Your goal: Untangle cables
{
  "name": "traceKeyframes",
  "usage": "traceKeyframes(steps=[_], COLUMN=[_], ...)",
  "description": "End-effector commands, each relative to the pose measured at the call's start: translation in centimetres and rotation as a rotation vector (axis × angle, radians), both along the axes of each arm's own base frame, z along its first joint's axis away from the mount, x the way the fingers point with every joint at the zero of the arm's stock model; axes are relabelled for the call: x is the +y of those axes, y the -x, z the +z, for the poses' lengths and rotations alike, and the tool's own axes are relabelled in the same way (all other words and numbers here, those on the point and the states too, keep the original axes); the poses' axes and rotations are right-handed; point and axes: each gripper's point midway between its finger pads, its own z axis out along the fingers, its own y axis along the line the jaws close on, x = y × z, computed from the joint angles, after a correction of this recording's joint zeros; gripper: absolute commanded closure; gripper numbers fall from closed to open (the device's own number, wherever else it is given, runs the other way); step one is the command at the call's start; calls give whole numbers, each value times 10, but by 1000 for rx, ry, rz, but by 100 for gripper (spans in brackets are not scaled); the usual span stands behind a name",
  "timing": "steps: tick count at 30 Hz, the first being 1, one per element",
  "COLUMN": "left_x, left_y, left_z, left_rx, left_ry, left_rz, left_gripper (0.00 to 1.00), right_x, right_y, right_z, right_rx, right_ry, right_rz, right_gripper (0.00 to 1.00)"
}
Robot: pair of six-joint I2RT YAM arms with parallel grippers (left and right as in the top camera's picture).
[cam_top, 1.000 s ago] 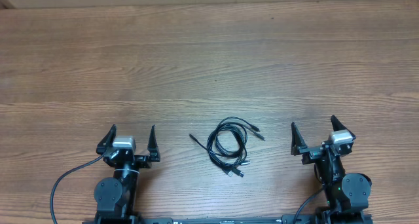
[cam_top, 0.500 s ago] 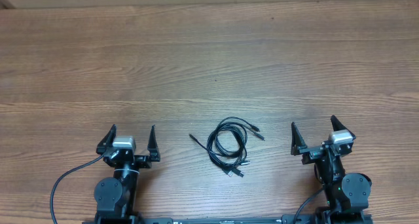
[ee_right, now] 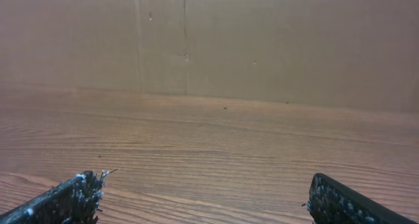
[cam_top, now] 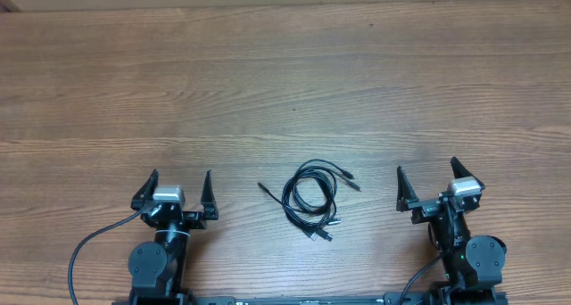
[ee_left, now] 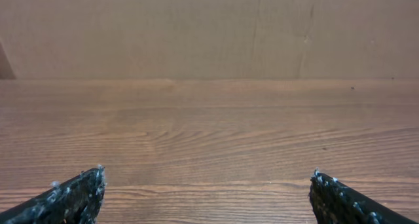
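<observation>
The cables point(cam_top: 310, 196) lie as a small tangled coil of thin black cords with silver-tipped plugs on the wooden table point(cam_top: 285, 91), near its front edge, midway between the arms. One plug end point(cam_top: 264, 188) sticks out to the left, others point right and down. My left gripper point(cam_top: 175, 187) is open and empty, left of the coil. My right gripper point(cam_top: 429, 177) is open and empty, right of the coil. Both wrist views show only spread fingertips over bare wood, in the left wrist view point(ee_left: 207, 185) and the right wrist view point(ee_right: 204, 188); the cables are out of those views.
A brown wall panel point(ee_left: 209, 27) stands beyond the table's far edge. A thicker black arm wire point(cam_top: 85, 247) loops at the front left beside the left arm's base.
</observation>
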Motion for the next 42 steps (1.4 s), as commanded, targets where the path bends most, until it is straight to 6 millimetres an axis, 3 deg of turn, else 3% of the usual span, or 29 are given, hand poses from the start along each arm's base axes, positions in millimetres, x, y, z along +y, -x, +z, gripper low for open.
traceKeyframes(steps=[1,17,37,42], left_x=[1,-8,-65,-89], left_y=[1,19,-24,-26], left_z=[8,59,89,85], left_rx=[-26,58,518,573], left_ry=[26,-14,-133,-202], left_rz=[2,-53,-446,-557], left_gripper=[0,0,0,0], right_x=[0,0,0,0], right_y=[0,0,0,0], right_z=[-1,-1,-1,-1], right_rx=[-6,-6,-6,-6], right_ry=[-3,-3,-3,-3], right_rz=[-2,-2,-1,-1], right_gripper=[0,0,0,0])
